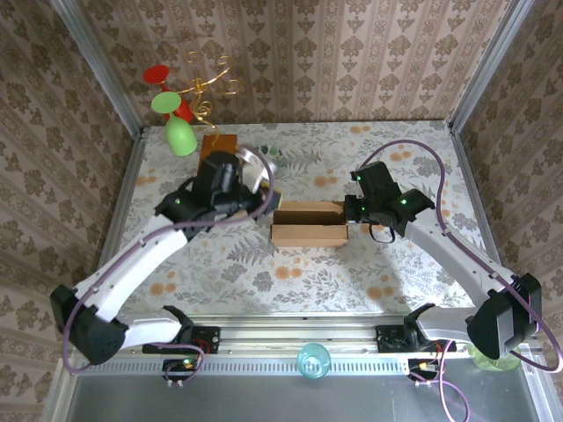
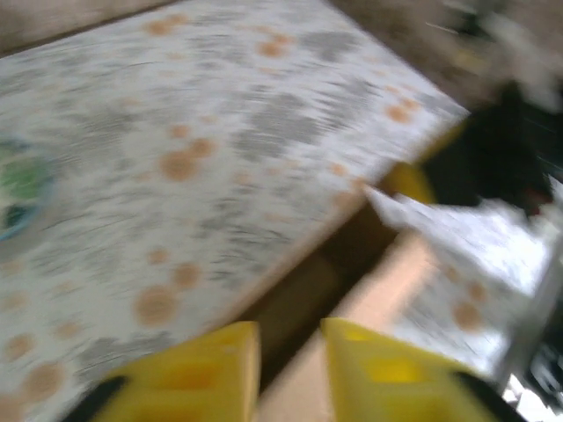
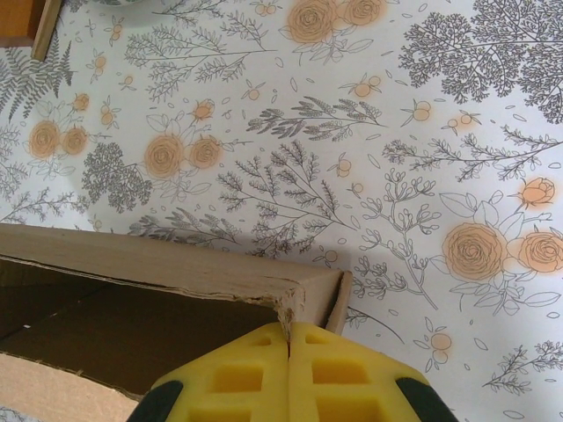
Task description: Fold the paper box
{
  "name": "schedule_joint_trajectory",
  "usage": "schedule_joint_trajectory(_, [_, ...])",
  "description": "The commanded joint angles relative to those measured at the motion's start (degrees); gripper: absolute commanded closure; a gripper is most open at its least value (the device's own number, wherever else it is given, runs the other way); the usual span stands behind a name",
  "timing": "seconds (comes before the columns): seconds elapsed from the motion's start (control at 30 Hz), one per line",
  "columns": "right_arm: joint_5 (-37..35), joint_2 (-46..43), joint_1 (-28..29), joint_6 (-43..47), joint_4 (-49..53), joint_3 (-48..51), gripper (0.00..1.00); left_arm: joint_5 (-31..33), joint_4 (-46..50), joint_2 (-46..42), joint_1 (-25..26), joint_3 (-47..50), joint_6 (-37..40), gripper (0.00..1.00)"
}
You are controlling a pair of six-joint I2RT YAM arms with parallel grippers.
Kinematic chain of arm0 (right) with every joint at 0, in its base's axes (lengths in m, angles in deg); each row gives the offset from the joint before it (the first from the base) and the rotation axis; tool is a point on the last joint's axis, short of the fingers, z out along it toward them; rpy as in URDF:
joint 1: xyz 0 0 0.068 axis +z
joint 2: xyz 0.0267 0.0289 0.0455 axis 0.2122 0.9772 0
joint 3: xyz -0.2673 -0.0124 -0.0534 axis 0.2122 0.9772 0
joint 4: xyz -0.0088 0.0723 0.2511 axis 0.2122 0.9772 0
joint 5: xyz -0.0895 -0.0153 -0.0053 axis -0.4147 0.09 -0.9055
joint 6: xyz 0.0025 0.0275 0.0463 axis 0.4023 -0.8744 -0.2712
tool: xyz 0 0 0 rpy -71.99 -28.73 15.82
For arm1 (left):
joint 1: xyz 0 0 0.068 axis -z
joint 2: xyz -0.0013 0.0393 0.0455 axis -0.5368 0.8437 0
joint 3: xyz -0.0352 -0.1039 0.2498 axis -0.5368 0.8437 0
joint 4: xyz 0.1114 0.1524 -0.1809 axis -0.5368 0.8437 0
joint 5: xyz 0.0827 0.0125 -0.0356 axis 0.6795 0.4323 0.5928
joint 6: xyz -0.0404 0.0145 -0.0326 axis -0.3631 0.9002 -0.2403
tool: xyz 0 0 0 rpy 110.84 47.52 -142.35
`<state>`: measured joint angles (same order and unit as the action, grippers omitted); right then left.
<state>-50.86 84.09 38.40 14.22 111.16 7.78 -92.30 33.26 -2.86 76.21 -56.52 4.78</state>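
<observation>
**Paper box** [image 1: 308, 225] at mid-surface [image 1: 264, 272], between the two hands. Its long axis runs left–right and its open side faces up. The right hand [image 3: 288, 338] is pressed together, pinching the right end wall at a corner. The left hand [image 2: 290, 352] is moving high above and near the left end with fingers apart; blur hides any grip. Judged step: squaring the raised walls. The next move likely calls for turning the end flaps inward while steadying the opposite end.
</observation>
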Motion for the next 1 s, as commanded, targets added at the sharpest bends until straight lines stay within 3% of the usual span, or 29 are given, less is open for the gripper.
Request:
schedule_joint_trajectory(0.0, [-1.5, -1.2, 0.5, -1.3, 1.4, 0.4, 1.0, -8.9, 1.3, -3.7, 7.9, 4.9, 2.9, 0.86])
schedule_joint_trajectory(0.17, [-1.7, -1.4, 0.7, -1.5, 1.1, 1.1, 1.0, -1.3, 4.2, -0.8, 20.9, 10.4, 3.8, 0.83])
schedule_joint_trajectory(0.23, [-1.6, -1.5, 0.8, -1.5, 0.9, 1.4, 1.0, 4.3, 4.1, 2.3, 23.1, 11.6, 3.1, 0.82])
schedule_joint_trajectory(0.4, [-1.0, -0.8, 0.7, -1.7, 0.9, 1.1, 1.0, 10.5, -9.0, 7.9, 20.7, 15.5, -2.6, 0.78])
schedule_joint_trajectory(0.53, [-1.0, -1.0, 1.0, -2.0, 1.1, 1.0, 1.0, 15.7, -12.7, 13.8, 18.4, 13.0, -5.6, 0.78])
schedule_joint_trajectory(0.97, [0.0, -1.0, 2.1, -4.4, 2.2, -0.1, 1.0, 16.0, -19.8, 23.1, 13.0, 7.9, -7.3, 0.75])
